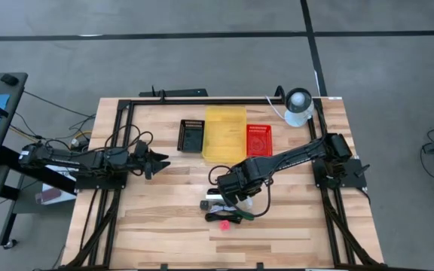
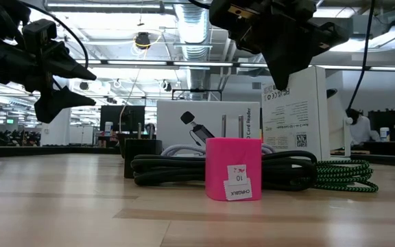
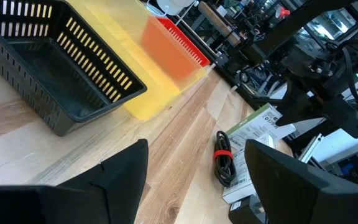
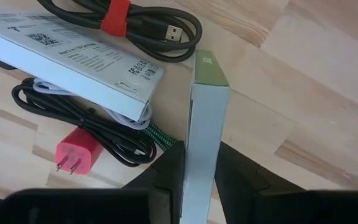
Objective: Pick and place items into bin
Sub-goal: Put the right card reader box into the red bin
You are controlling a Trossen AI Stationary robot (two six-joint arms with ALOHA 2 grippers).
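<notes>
My right jaws [image 4: 197,180] pinch the white box [image 4: 205,137] by its broad faces — light, stiff, slippery — left jaws [image 3: 197,180] gape empty.

Tabletop [image 1: 164,218] is looking like pale matt wood planks, the black basket [image 3: 55,81] like slotted plastic, and the white box [image 4: 202,137] is showing smooth printed cardboard
</notes>
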